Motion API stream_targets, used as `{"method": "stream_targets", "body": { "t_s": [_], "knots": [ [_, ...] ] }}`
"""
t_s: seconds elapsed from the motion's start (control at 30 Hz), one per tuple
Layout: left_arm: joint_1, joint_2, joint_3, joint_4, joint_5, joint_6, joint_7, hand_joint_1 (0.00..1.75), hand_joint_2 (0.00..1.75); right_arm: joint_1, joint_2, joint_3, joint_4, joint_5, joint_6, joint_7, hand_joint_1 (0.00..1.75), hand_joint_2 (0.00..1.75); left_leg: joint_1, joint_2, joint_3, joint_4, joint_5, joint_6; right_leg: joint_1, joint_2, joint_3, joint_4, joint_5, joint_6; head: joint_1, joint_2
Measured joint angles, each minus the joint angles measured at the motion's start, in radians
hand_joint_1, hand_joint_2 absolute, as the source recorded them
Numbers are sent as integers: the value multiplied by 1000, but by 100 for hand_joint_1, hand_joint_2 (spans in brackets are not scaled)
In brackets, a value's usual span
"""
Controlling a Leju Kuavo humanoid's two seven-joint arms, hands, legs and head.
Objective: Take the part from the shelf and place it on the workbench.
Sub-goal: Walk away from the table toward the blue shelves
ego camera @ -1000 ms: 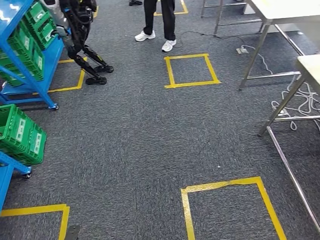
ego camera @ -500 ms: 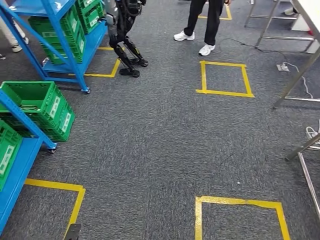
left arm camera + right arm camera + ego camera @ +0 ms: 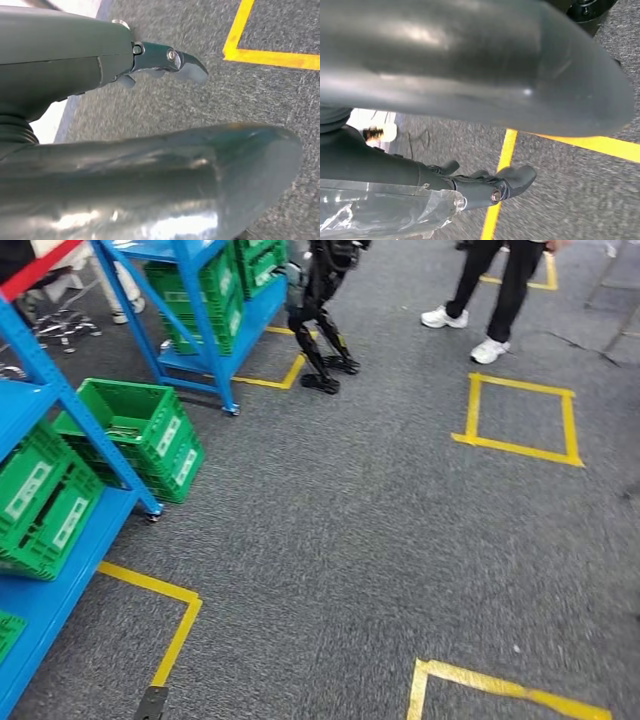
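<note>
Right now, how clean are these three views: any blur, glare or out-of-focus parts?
Head view: slight motion smear, worst on the carpet toward the right. Left wrist view: thumb soft, with glare. Right wrist view: carpet streaked.

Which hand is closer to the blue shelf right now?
Left, probably. The shelf stands at the robot's left in the head view. The left hand and right hand both hang over carpet, holding nothing, and neither touches the shelf.
</note>
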Motion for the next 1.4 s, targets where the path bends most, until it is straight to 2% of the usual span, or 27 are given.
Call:
{"method": "stream_targets", "body": {
  "t_s": [0.07, 0.1, 0.13, 0.2, 0.23, 0.3, 0.37, 0.4, 0.43, 0.5, 0.57, 0.6, 0.63, 0.67, 0.73, 0.8, 0.87, 0.9, 0.97, 1.0, 1.07, 1.1, 1.13, 1.17, 1.23, 1.3, 1.4],
  "knots": [
    [1, -1, 0, 0, -1, 0, -1, 0, 0, 2, -2, -1, 0, 1, 0, 0, 0, 0, 1, 12, -74, 110, -21, -4, 2, -31, 14, 0, -15, -1, 0, 0],
    [4, -1, 0, 0, -2, 0, -2, 0, 0, 2, -2, -1, 0, 1, 1, 0, 0, 0, 1, 15, -85, 114, 0, -4, 2, -45, 24, 0, -23, 0, 0, 0],
    [7, -2, 0, 0, -3, 0, -3, 0, 0, 3, -3, -1, 0, 2, 1, 0, 0, 0, 2, 20, -78, 80, 39, -4, 2, -58, 35, 0, -32, 2, -1, 0],
    [9, -2, 0, 0, -4, 0, -7, 0, 0, 3, -4, -1, 0, 6, 3, 0, 0, 0, -1, 60, -26, -46, 122, -1, 4, -83, 58, 0, -54, 10, -1, 0],
    [7, -2, 0, 0, -4, 0, -8, 0, 0, 4, -5, -2, 0, 8, 4, 0, 0, 0, -4, 81, 0, -101, 139, 3, 7, -93, 68, 0, -66, 16, -1, 0],
    [4, -3, 0, 0, -5, 0, -10, 0, 0, 4, -7, -2, 0, 10, 6, 1, 0, 0, -9, 98, 24, -150, 133, 15, 12, -113, 87, 0, -84, 29, 1, 0],
    [6, -3, 0, 0, -10, -1, -10, 0, 0, -1, -9, -3, 0, 11, 8, 2, 0, 0, -8, 73, 33, -155, 119, 31, 9, -117, 104, 4, -90, 39, 5, 0],
    [8, -2, 0, 0, -14, -2, -10, 0, 0, -5, -9, -3, 0, 11, 8, 2, 0, 0, -6, 61, 41, -157, 114, 38, 6, -100, 100, 26, -93, 44, 5, 0],
    [7, -1, 0, 0, -17, -3, -10, 0, 0, -8, -9, -3, 0, 12, 9, 3, 0, 0, -5, 50, 50, -157, 108, 44, 3, -77, 79, 66, -98, 47, 6, 0],
    [3, -1, 0, 0, -19, -7, -10, 0, 0, -10, -9, -4, 0, 13, 12, 5, 0, 0, -4, 27, 66, -158, 95, 54, 0, -33, -9, 199, -127, 51, 10, 0],
    [3, -2, 0, 0, -19, -10, -10, 0, 0, -5, -9, -4, 0, 14, 14, 8, 0, 0, -3, -4, 87, -158, 77, 57, 0, -21, -105, 308, -180, 53, 13, 0],
    [5, -2, 0, 0, -18, -10, -10, 0, 0, -2, -10, -4, 0, 14, 14, 9, 0, 0, -3, -21, 102, -158, 66, 56, 1, -19, -136, 319, -197, 53, 13, 0],
    [7, -2, 1, 0, -18, -11, -10, 0, 0, 1, -11, -5, 0, 15, 15, 9, 0, 0, -2, -38, 119, -158, 54, 55, 0, -16, -150, 299, -193, 53, 13, 0],
    [9, -2, 1, 0, -18, -11, -10, 0, 0, 2, -12, -6, 0, 15, 16, 9, 0, 0, -1, -54, 138, -158, 41, 52, 0, -10, -151, 252, -162, 53, 14, 0],
    [9, -4, 1, 0, -18, -11, -10, 0, 0, 5, -15, -9, 1, 15, 18, 9, 0, 0, 2, -82, 166, -158, 14, 44, -4, 30, -142, 131, -36, 53, 18, 0],
    [9, -5, 1, 1, -17, -12, -10, 0, 0, 5, -16, -12, 1, 15, 19, 10, 0, 0, 5, -106, 180, -162, -5, 31, -3, 61, -131, 64, 46, 43, 20, 0],
    [9, -5, 1, 1, -17, -12, -10, 0, 0, 3, -17, -13, 2, 15, 20, 10, 0, 0, 7, -115, 187, -162, 1, 17, 1, 47, -113, 50, 47, 23, 17, 0],
    [10, -5, 2, 1, -17, -12, -11, 0, 0, 3, -17, -14, 2, 15, 20, 10, 0, 0, 6, -99, 181, -141, 14, 10, 1, 36, -100, 42, 44, 14, 15, 0],
    [6, -4, 2, 1, -17, -12, -11, 0, 0, 4, -18, -15, 1, 15, 20, 8, 0, 0, 2, -42, 124, -47, 21, 3, 3, 13, -66, 29, 32, 2, 9, 0],
    [4, -4, 2, 1, -17, -12, -11, 0, 0, 5, -18, -15, 1, 15, 20, 8, 0, 0, 0, -12, 80, 15, 6, 1, 6, 0, -48, 23, 20, -3, 6, 0],
    [4, -5, 2, 1, -16, -12, -11, 0, 0, 7, -19, -16, 1, 15, 20, 8, 0, 0, 0, 10, -2, 95, -65, 1, 11, -26, -11, 14, -6, -7, 5, 0],
    [7, -5, 2, 1, -16, -12, -11, 0, 0, 8, -19, -16, 1, 15, 20, 8, 0, 0, 0, 12, -26, 101, -95, 2, 13, -37, 11, 10, -22, -8, 5, 0],
    [10, -5, 2, 2, -14, -12, -12, 0, 0, 8, -19, -16, 1, 15, 21, 8, 0, 0, -1, 14, -39, 83, -102, 6, 14, -48, 34, 8, -38, -7, 5, 0],
    [12, -5, 2, 2, -11, -12, -12, 0, 0, 8, -19, -16, 2, 16, 22, 8, 0, 0, -3, 21, -44, 47, -79, 12, 16, -60, 59, 6, -55, -6, 4, 0],
    [13, -5, 2, 2, -7, -12, -12, 0, 0, 10, -19, -17, 2, 17, 24, 8, 0, 0, -16, 68, -45, -59, 50, 33, 22, -84, 100, 3, -91, -3, 3, 0],
    [15, -5, 3, 3, -1, -16, -11, 0, 0, 11, -20, -19, 2, 18, 26, 10, 0, 0, -27, 107, -40, -127, 155, 41, 28, -107, 138, -3, -125, 3, 6, 0],
    [8, -7, 10, 3, 20, -24, -4, 0, 0, 4, -23, -20, 2, 15, 29, 12, 0, 0, -23, 74, -18, -141, 166, 43, 29, -117, 171, 16, -133, 16, 10, 0]
  ]
}}
